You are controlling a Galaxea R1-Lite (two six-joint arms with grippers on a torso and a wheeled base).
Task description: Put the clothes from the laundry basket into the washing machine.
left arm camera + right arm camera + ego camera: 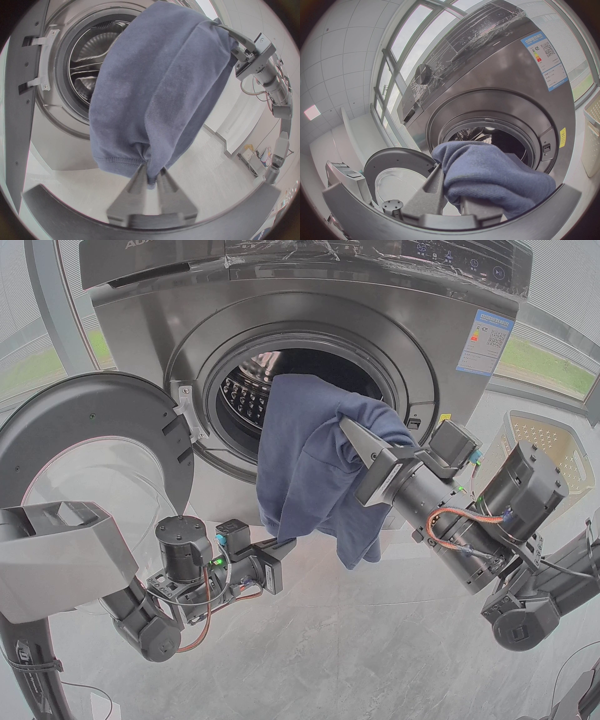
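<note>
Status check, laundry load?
Right gripper shut on blue garment up top; left gripper shut on its hem. Garment hangs before drum opening, not inside. Door open, no obstruction seen.

1. You cannot see one tip of the right gripper (357, 435); the blue garment (312, 477) lies over it.
2. That garment covers the middle and right of the drum opening (244, 396) of the washing machine (400, 321).
3. The right arm (450, 521) blocks the near part of the laundry basket (553, 430), so you can't judge its contents.
4. The machine's top runs off the picture's edge.
</note>
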